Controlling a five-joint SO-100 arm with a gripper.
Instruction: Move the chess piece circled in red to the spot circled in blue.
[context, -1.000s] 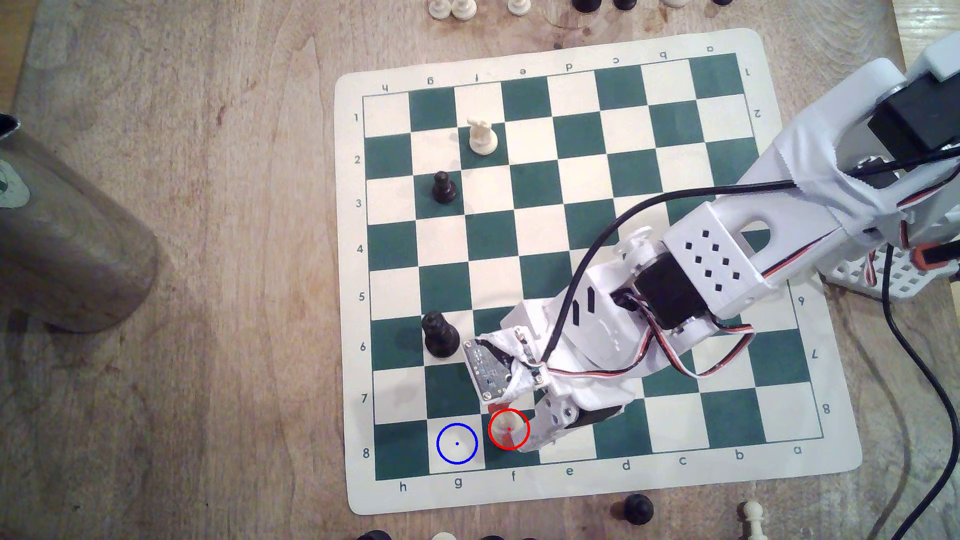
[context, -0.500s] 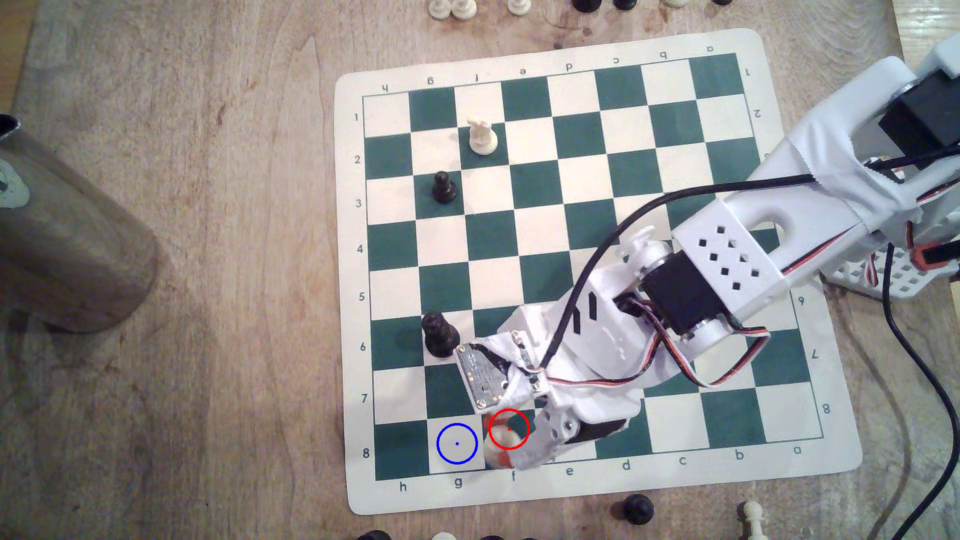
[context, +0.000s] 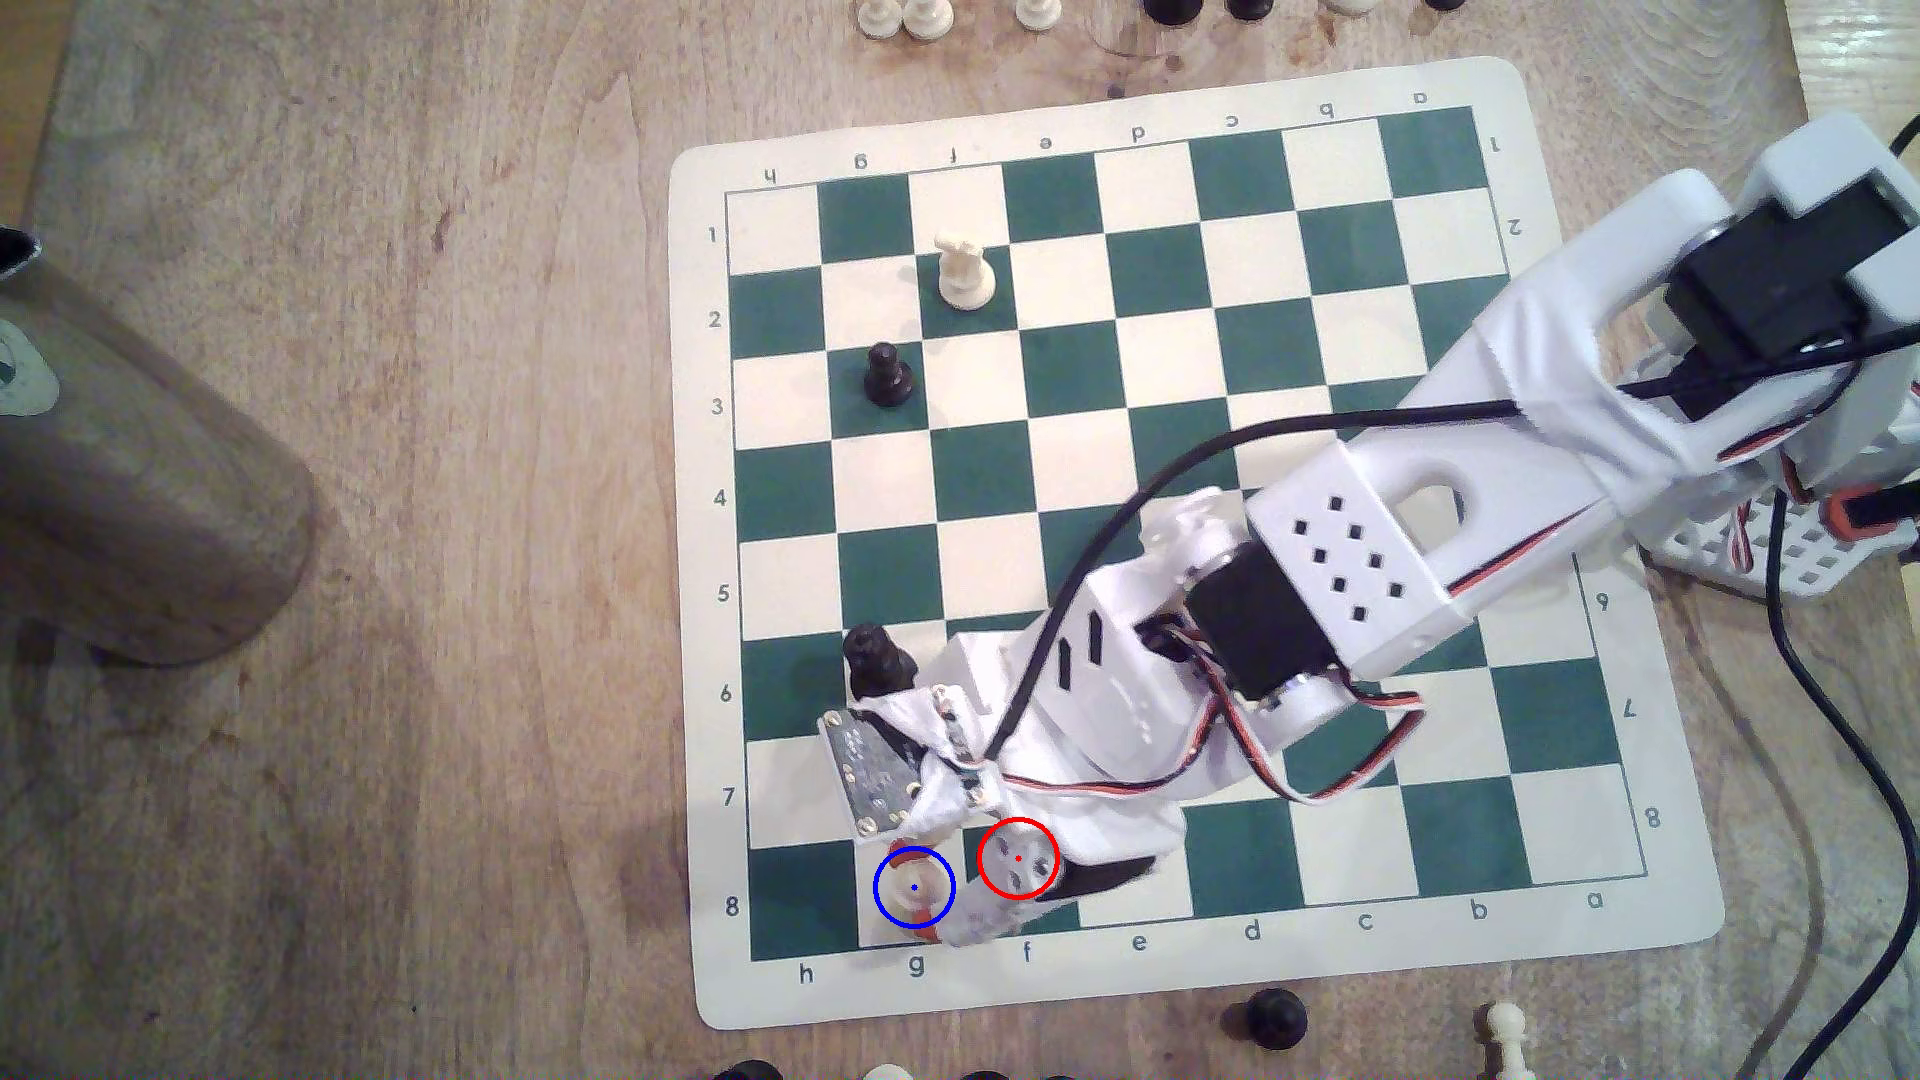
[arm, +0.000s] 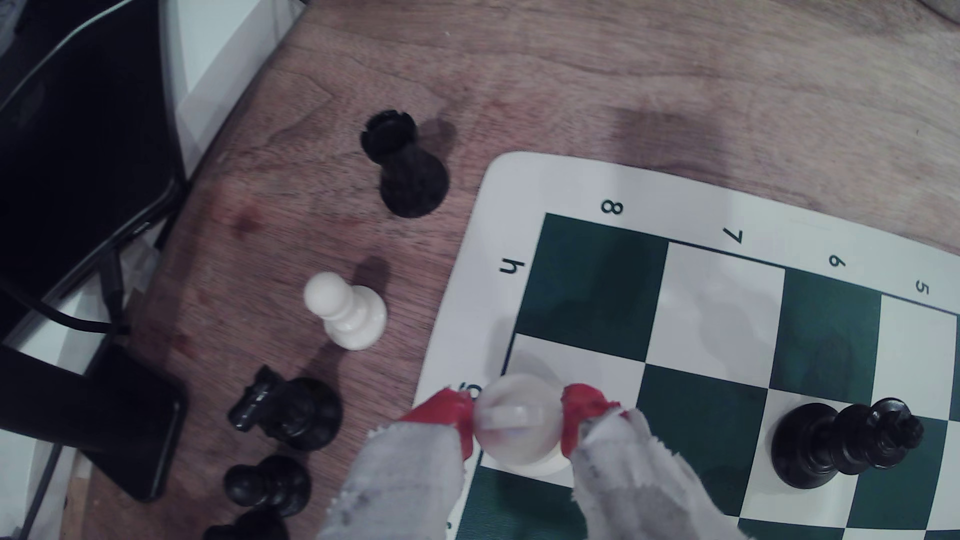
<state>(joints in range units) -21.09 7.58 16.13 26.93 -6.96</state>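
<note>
gripper (arm: 518, 420): red-tipped fingers (arm: 451, 410) clamped on both sides of the chess piece (arm: 519, 423); in the exterior view it sits at board's near edge (context: 920, 898)
chess piece: cream, round top, held betw. the tips; in exterior view it's inside the blue ring (context: 923, 885); can't tell if base touches the mat
spot (context: 896, 919): cream sq. in col g, row 8, blue ring w/ centre dot
red ring (context: 1018, 858): on next sq. to exterior view's right, over gripper body
board (context: 1143, 343): green-and-cream mat on wood table (context: 468, 519)
other pieces: black piece (context: 878, 659) on row 6 just beside the arm; black pawn (context: 888, 376) row 3; cream piece (context: 966, 272) row 2
off board: cream pawn (arm: 345, 311), black rook (arm: 405, 166) on table near corner h8
</note>
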